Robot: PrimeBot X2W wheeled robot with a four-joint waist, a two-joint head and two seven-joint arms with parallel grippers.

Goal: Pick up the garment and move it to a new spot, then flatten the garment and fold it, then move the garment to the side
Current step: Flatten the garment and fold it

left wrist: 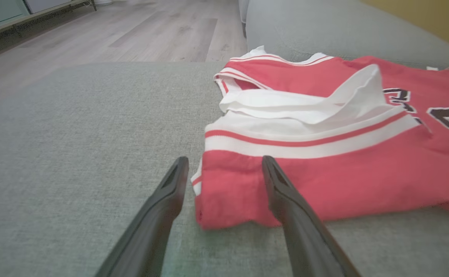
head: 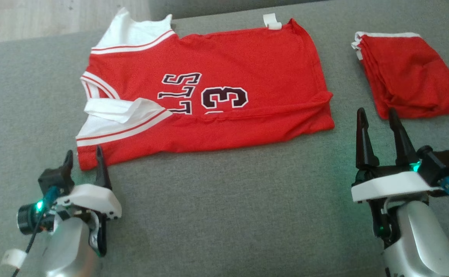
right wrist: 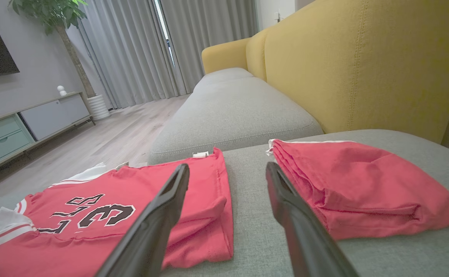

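Head view: nearest, at 7 o'clock, the left gripper stands wide open and holds nothing, its fingers either side of the jersey's near shoulder corner. At 4 o'clock the right gripper is equally wide and empty. The jersey lies across the grey sofa cushion towards 11 o'clock, its near edge already turned over the lettering. A folded red garment sits at 2 o'clock.

Left wrist view: the red corner lies between the fingers, and a loose white armhole flap stands up at 1 o'clock. A pinch here may catch only the top layer and peel the fold open, or drag that flap into a bunch.

Right wrist view: the fingers point into the bare gap between the jersey's hem at 8 o'clock and the folded garment at 3 o'clock. Drifting right could snag the wrong cloth.
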